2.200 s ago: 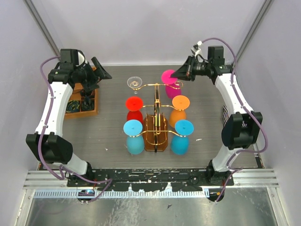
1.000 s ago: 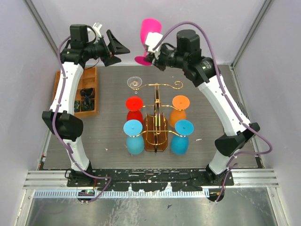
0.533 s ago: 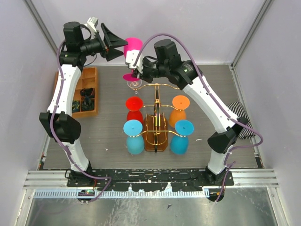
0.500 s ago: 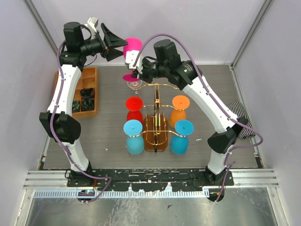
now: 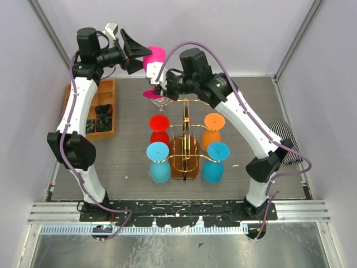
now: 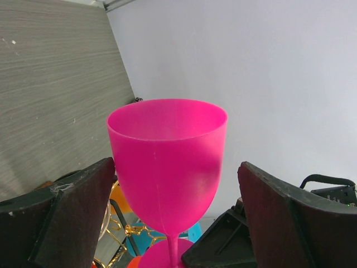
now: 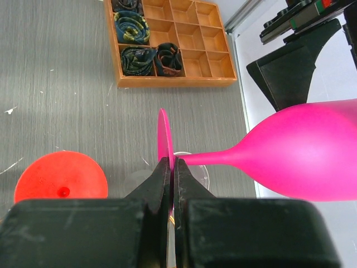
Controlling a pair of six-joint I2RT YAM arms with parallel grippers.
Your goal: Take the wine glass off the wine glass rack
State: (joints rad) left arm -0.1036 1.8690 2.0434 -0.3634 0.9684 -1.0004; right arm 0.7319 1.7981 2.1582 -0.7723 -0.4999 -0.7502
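Note:
The pink wine glass (image 5: 154, 58) is off the rack and held in the air above the table's back left. My right gripper (image 7: 172, 167) is shut on the thin edge of its round foot, with the stem and bowl (image 7: 312, 151) pointing away to the back. In the left wrist view the bowl (image 6: 167, 162) is between the two fingers of my open left gripper (image 6: 175, 218); neither finger touches it. The gold wire wine glass rack (image 5: 186, 134) on its brown base stands mid-table.
On the rack hang a red glass (image 5: 159, 123), an orange glass (image 5: 214, 121), two blue glasses (image 5: 158, 152) and a clear glass (image 5: 160, 100). An orange compartment tray (image 5: 95, 120) sits at the left. A striped cloth (image 5: 287, 151) lies at the right.
The right arm lifted the pink glass from the rack's back right and carried it left. The left gripper came up to meet it, and its open fingers now flank the bowl.

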